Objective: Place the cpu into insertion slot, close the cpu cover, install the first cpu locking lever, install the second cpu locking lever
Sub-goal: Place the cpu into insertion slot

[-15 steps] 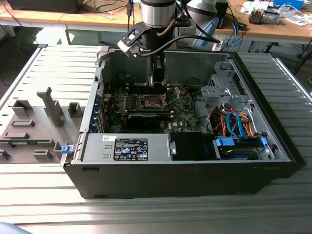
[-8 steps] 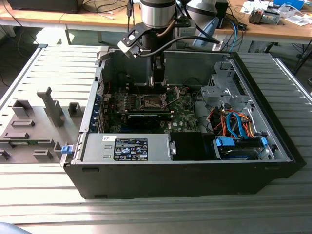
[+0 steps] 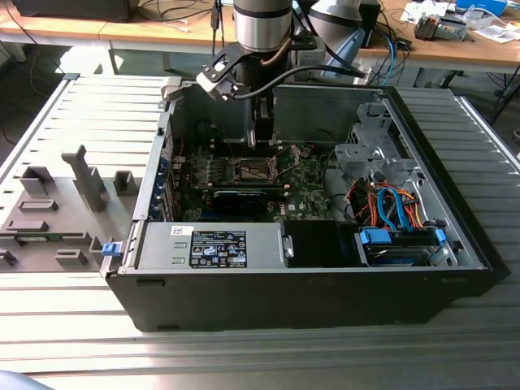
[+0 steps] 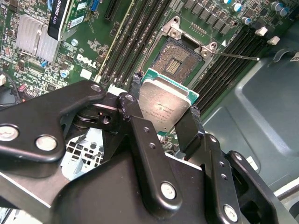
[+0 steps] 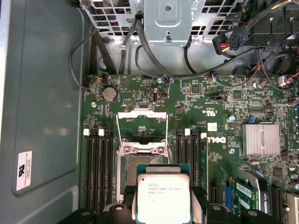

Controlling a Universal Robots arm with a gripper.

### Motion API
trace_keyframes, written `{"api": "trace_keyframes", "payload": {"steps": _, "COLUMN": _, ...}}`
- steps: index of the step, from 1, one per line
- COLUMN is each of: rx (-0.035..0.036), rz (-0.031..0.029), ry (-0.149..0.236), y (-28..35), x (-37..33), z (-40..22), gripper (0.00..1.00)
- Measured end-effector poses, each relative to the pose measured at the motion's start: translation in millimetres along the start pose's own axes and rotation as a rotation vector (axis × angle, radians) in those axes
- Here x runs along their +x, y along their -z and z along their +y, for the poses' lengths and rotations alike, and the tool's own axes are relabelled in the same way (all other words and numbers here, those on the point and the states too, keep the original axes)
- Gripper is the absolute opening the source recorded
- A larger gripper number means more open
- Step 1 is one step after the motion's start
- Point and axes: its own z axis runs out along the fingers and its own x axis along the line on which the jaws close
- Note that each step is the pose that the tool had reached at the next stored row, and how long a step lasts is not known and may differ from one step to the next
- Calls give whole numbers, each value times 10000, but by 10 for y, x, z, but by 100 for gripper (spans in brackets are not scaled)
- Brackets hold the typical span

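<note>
- the gripper (image 4: pixel 163 108) was clamped on the cpu (image 4: pixel 164 103). in the second wrist view its two black fingers (image 4: pixel 189 126) pressed against opposite edges of the chip.
- the cpu was held with its silver-grey metal top towards the camera, a green rim showing around the top plate. as far as both wrist views showed, it hung clear of the board.
- the insertion slot (image 4: pixel 176 59) lay just beyond the cpu. it was uncovered, with its brownish-gold contact field exposed inside the metal rim.
- in the first wrist view the cpu (image 5: pixel 162 198) overlapped the nearer edge of the insertion slot (image 5: pixel 140 165) and hid part of it.
- the cpu cover (image 5: pixel 142 113) was swung open on the far side of the slot from the cpu, and green board showed through its square window.
- a thin wire lever (image 4: pixel 238 56) reached out from one corner of the socket and crossed over the neighbouring slots.
- long black memory slots (image 5: pixel 98 163) ran along both sides of the socket on the green circuit board (image 5: pixel 210 105). a finned silver heatsink (image 5: pixel 260 140) stood well apart from them.
- in the exterior view the arm reached down into the open computer case (image 3: pixel 309 272), which lay on a grey slatted table (image 3: pixel 81 325). the gripper (image 3: pixel 262 138) hung above the board, near the case's back wall.
</note>
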Motion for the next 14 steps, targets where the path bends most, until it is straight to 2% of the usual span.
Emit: {"api": "trace_keyframes", "payload": {"steps": 14, "rx": 4, "rz": 6, "ry": 127, "y": -41, "x": 32, "z": -15, "gripper": 54}}
